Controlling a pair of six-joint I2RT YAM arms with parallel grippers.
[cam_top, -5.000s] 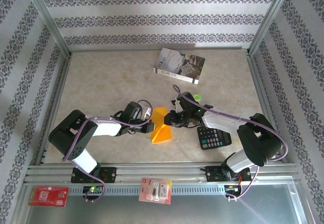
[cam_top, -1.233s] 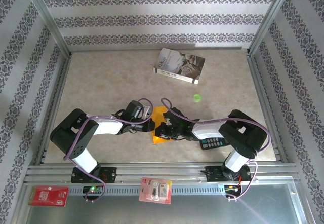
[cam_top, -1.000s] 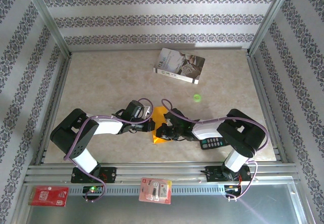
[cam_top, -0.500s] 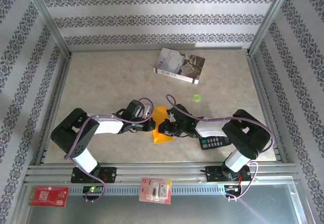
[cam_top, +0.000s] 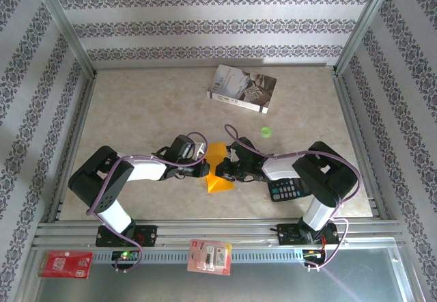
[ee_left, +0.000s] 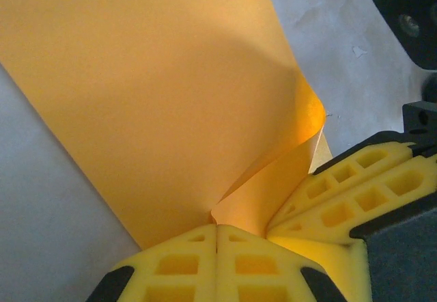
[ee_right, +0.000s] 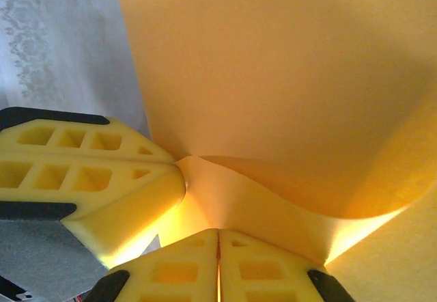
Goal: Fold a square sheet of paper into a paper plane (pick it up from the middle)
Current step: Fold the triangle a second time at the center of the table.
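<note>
Pinching the square sheet of paper (cam_top: 217,154) from opposite sides, the left gripper (ee_left: 217,228) and right gripper (ee_right: 218,232) each have their jaws closed flat on a bit of it. The sheet is thin, matte orange-yellow, and bows into a soft curled flap just ahead of both sets of ribbed yellow fingers (ee_left: 355,193), which nearly meet. One straight paper edge runs away from the left jaws over bare, pale marbled table (cam_top: 136,111). How many layers are folded is hard to judge from above. A black calculator (cam_top: 287,189) lies to the right of the right jaws; a grey-white book (cam_top: 242,88) sits well beyond both.
</note>
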